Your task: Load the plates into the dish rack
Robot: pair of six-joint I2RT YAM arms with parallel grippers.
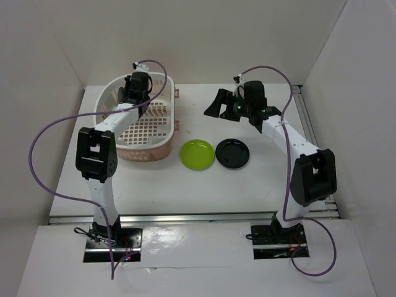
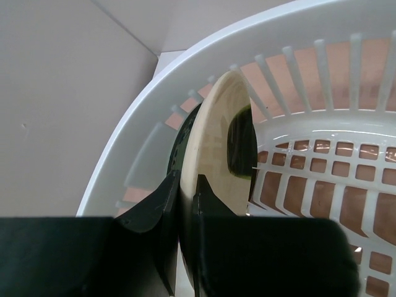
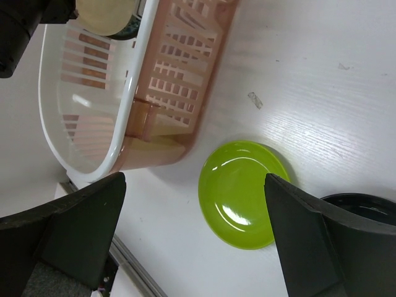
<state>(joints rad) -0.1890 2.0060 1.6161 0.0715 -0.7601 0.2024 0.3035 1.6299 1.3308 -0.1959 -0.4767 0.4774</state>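
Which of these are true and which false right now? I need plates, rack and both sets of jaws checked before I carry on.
1. The round lime green plate lies flat on the white table, outside the pale pink-and-white slatted plastic dish rack. True.
2. The glossy black round plate is stacked on the lime green one. False: the two lie side by side on the table.
3. The left jaws are shut on the cream round plate, held on edge inside the rack. True.
4. The right jaws are closed around the black plate. False: the right jaws stand wide open above the table and hold nothing.
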